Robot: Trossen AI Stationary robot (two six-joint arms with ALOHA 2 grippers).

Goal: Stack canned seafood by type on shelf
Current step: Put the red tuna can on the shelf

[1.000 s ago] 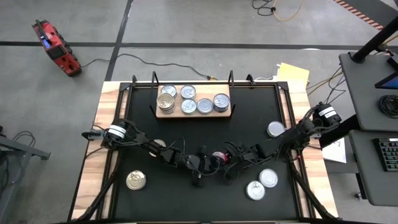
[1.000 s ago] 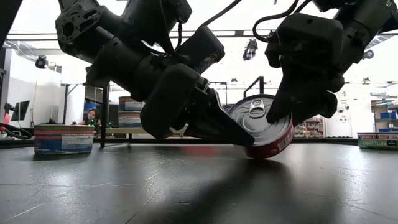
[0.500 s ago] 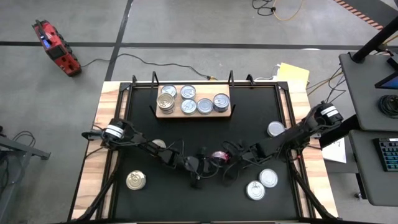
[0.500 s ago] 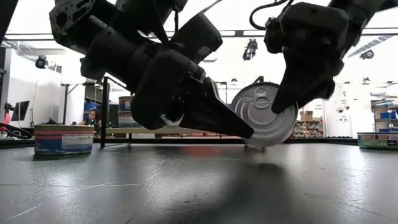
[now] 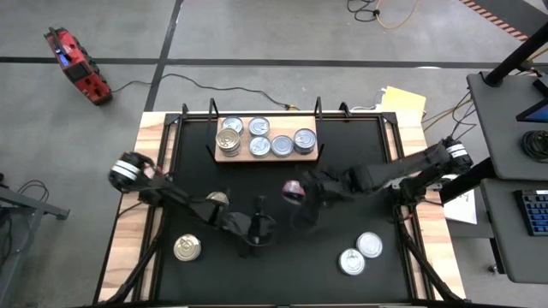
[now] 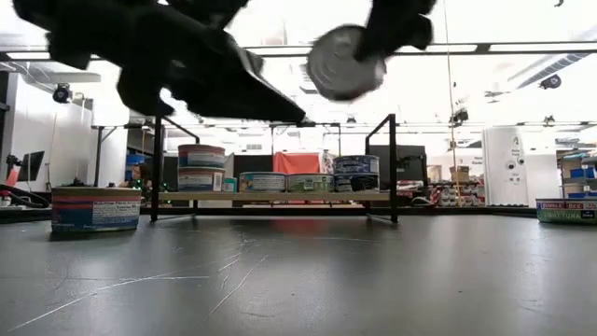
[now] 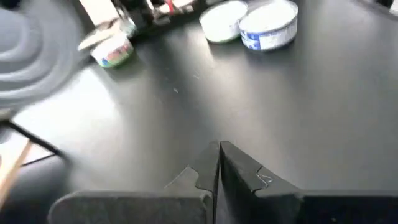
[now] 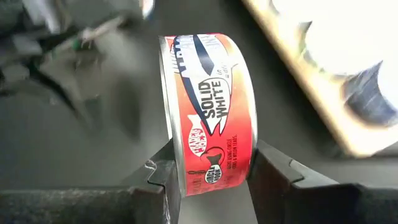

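The right gripper (image 8: 210, 177) pinches a short round red-labelled metal tin (image 8: 211, 112) across its flat ends, above mid-table, near the light-brown wooden shelf (image 5: 265, 155). Rigid, smooth, probably slippery; a firm hold suits it. The left gripper (image 7: 219, 163) is pressed together, empty.

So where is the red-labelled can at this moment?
The red-labelled can is held off the table by the right end effector, on edge. In the high view it is near the table's middle, just in front of the shelf.

right gripper (image 5: 300, 192) has lifted the red-labelled can (image 5: 293, 191) toward the shelf (image 5: 265, 155); left gripper (image 5: 259, 224) withdrew
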